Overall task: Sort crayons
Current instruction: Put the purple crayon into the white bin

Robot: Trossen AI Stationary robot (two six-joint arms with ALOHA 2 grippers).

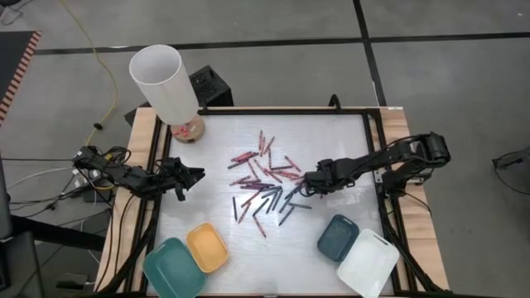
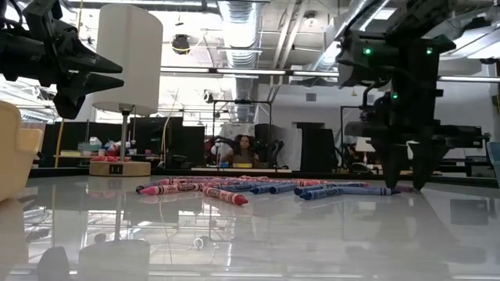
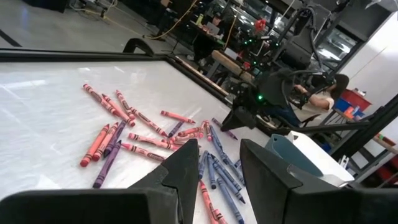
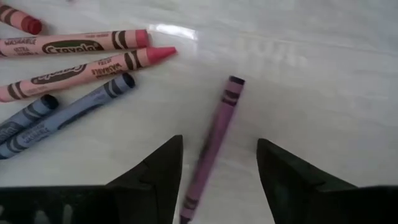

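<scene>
**Right claw poised over a purple crayon**

Now the table [image 1: 348, 132] is seen from above with the crayons [image 1: 265, 186] scattered across its middle, a white lamp [image 1: 161, 79] at the far left corner and four small trays along the near edge: a teal tray [image 1: 170, 269] and a yellow tray [image 1: 207, 248] toward the near left corner, a dark-blue tray [image 1: 337, 236] and a white tray [image 1: 368, 265] toward the near right corner.

The left gripper [image 1: 192, 175] is held near the left edge, apart from the pile, with its fingers partly open and nothing between them. The right gripper [image 1: 308, 184] is set at the right side of the pile, so the right arm is judged the nearer.

In the right wrist view, a single purple crayon [image 4: 214, 140] is seen lying directly below the right claw, one end running between the two spread fingers [image 4: 155, 171]. Its long axis is roughly in line with the gap rather than across it, slightly tilted. The claw stands wide and nothing is held or touched; in the low view its tips hang just above the surface. A straight descent is judged sufficient for a grip.
</scene>
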